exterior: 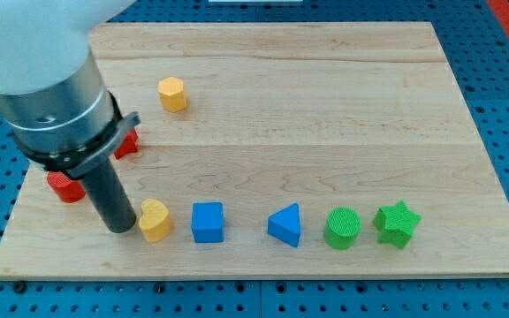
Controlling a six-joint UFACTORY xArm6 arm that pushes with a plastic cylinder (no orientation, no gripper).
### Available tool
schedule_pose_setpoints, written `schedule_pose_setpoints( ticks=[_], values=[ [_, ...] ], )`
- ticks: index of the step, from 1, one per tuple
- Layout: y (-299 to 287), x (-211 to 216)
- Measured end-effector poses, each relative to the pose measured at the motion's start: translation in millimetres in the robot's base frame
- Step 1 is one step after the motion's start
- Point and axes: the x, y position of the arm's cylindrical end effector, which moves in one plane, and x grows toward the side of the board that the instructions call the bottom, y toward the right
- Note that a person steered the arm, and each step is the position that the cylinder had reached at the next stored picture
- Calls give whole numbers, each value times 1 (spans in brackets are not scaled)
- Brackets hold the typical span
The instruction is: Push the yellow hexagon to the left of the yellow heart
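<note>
The yellow hexagon [172,94] sits near the view's top left of the wooden board [325,106]. The yellow heart [155,220] lies near the view's bottom left, first in a row of blocks. My tip [120,227] rests on the board just left of the yellow heart, close to it or touching it; I cannot tell which. The tip is far below the yellow hexagon.
Right of the heart stand a blue cube [208,222], a blue triangle [286,225], a green cylinder [342,229] and a green star [397,223]. Two red blocks [64,186] [128,145] lie partly hidden behind the arm at the left edge.
</note>
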Motion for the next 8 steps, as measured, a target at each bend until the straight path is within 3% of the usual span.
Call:
schedule_pose_setpoints(
  ticks=[1,3,4,6,7,8],
  values=[
    [-36,0],
    [-138,-40],
    [-139,-51],
    [-133,-114],
    [-120,-171],
    [-68,-200]
  ],
)
